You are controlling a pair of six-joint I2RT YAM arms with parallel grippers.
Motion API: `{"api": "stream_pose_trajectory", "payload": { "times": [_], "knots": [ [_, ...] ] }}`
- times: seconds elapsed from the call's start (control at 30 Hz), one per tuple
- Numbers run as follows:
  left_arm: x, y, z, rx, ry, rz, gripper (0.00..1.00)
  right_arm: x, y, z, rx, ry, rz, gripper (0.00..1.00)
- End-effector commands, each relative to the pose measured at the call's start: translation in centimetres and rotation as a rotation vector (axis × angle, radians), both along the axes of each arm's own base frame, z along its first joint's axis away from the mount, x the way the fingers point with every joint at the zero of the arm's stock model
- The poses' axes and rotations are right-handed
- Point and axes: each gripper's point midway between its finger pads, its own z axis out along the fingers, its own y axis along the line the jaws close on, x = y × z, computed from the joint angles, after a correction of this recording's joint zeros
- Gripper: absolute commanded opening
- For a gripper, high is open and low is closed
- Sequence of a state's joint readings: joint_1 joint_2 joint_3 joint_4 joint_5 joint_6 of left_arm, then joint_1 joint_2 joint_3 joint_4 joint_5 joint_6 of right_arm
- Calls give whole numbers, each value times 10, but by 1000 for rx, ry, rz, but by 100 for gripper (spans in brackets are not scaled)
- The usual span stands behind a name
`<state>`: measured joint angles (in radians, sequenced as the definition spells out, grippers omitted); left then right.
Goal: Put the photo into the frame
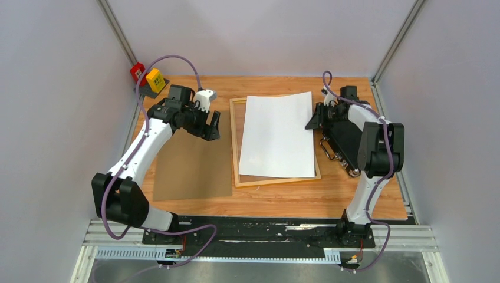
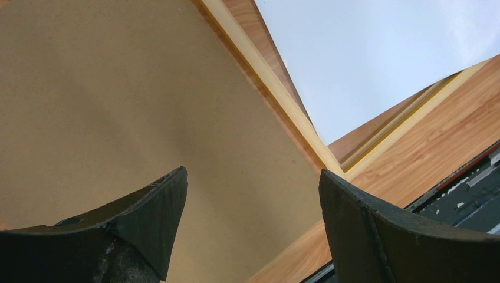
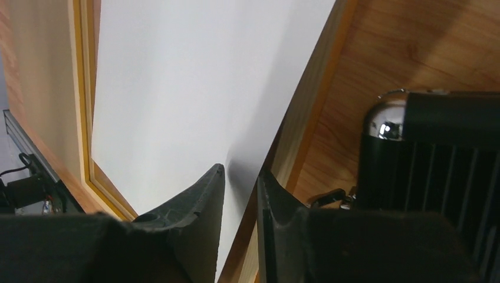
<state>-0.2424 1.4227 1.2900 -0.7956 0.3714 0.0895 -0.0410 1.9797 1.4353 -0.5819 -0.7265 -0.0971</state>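
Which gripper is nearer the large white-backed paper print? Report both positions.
Right. The right gripper sits at the right edge of the print; the left gripper hangs over the brown hardboard panel, left of the wooden frame.

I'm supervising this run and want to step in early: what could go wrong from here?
The white-backed paper photo lies askew over the far and right rails of the light wooden frame; left so, it may never seat in the recess. The right gripper sits at the photo's right edge, jaws barely apart; withdrawing could drag or crease the sheet.
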Motion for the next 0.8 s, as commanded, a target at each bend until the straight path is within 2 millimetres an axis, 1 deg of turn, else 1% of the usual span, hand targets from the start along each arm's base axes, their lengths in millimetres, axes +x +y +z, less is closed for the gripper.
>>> {"api": "stream_pose_trajectory", "payload": {
  "times": [0.0, 0.1, 0.17, 0.27, 0.33, 0.43, 0.57, 0.77],
  "knots": [
    [2, 0, 6, -2, -38, -16, 89, 8, 5, 13, 96, -58, -33, 24],
    [1, 0, 7, -3, -36, -16, 89, 7, 4, 10, 115, -35, -61, 16],
    [1, 0, 7, -2, -40, -15, 89, 7, 4, 14, 141, -28, -71, 11],
    [1, 0, 8, -2, -42, -14, 89, 9, 2, 26, 190, -23, -85, 4],
    [1, 0, 8, -2, -44, -15, 89, 10, -1, 37, 231, -27, -91, 0],
    [0, 1, 10, -3, -51, -14, 89, 13, -9, 52, 271, -34, -109, 0],
    [-1, 1, 10, -4, -53, -14, 89, 14, -16, 64, 283, -53, -119, 0],
    [-1, 1, 10, 0, -56, -12, 89, 16, -21, 64, 238, -26, -90, 0]
  ]
}}
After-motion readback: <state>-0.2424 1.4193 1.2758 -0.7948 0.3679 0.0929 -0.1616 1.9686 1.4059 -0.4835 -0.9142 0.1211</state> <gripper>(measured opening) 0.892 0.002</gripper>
